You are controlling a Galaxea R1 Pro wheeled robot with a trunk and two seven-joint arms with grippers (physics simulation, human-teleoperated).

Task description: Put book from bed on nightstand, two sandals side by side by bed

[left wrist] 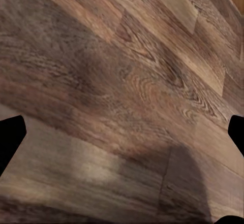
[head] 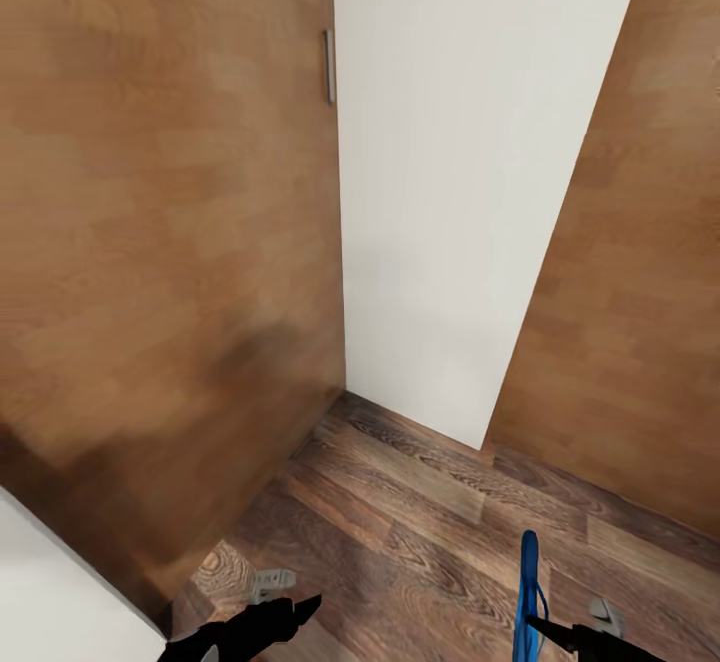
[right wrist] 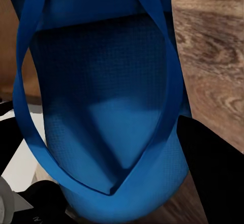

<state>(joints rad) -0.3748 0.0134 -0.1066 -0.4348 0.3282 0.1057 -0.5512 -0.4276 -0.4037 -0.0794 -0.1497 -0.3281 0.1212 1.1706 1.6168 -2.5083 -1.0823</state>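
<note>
Right pincer (head: 540, 627) grasping one blue sandal (head: 527, 597) above the wood floor (head: 430, 522), near the white wall (head: 470, 192); left pincer (head: 295, 610) released, empty. Nothing visibly placed yet.

Wood door panel (head: 160, 202), tall, orange-brown, with slim metal handle (head: 327, 66) at its edge, well beyond fingers. White wall (head: 470, 162) adjoining. Second wood panel (head: 630, 292) beside wall. Dark plank floor (head: 420, 532) beneath fingers.

Head camera down at floor (head: 420, 532); wrist cameras close above it.
</note>
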